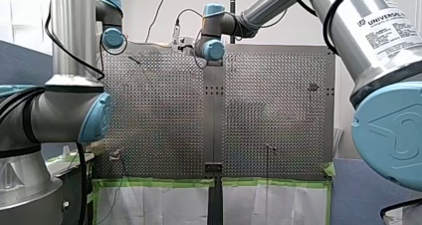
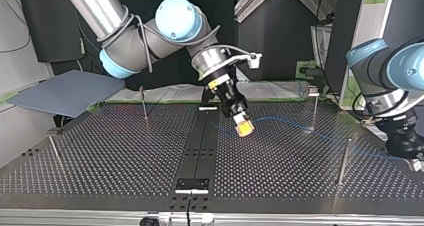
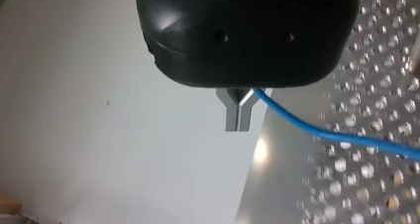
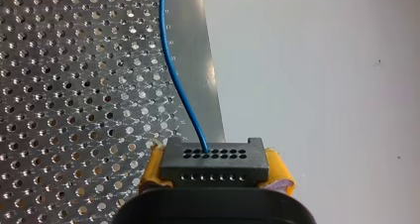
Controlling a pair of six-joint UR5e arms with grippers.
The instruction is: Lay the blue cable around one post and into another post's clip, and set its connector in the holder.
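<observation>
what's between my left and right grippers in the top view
In the top view, the blue cable runs from my right gripper past the foot of a post to my left gripper; only perforated table lies under it.

My left arm (image 1: 74, 31) and my right arm (image 1: 348, 36) are silver tubes with pale blue joint caps (image 1: 113, 38) and black cables (image 1: 325, 26). The right bears a white Universal Robots label (image 1: 385, 28). My right gripper (image 2: 244, 130) has yellow pads (image 4: 154, 165); my left gripper (image 3: 239, 121) is black with metal fingers (image 3: 232, 117) and perhaps two screw holes (image 3: 224, 36).
</observation>
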